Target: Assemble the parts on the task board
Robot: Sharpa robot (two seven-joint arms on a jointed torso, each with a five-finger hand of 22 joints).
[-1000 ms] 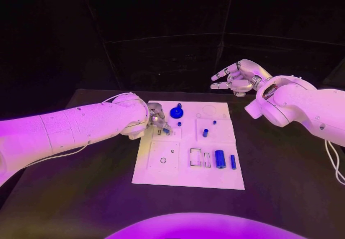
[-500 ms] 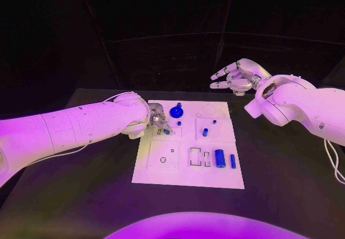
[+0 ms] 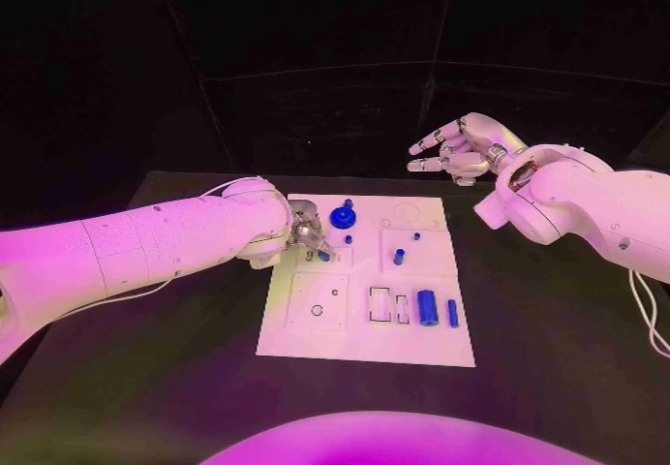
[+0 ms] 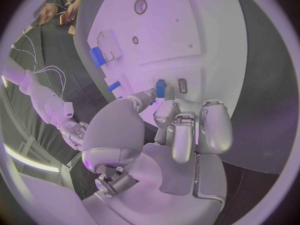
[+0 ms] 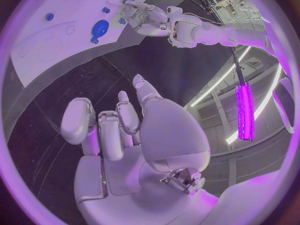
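So from where I'm standing, starting at nine o'clock: the left hand is down on the board, at its left edge near the far end. Fingers are curled in, and it looks like it's pinching a small blue peg between the fingertips, right over a little slot. My guess is it's mid-insertion on that peg, not seated yet. The next move needs the peg kept upright and lined up with the hole before pushing down.

Moving toward the middle of the board: a blue gear sits at twelve o'clock, a short peg stands near the centre, and a fat blue cylinder plus a thinner pin lie at about four o'clock, untouched.

Over at two o'clock, the right hand hangs in the air past the table's far edge, fingers curled, holding nothing.
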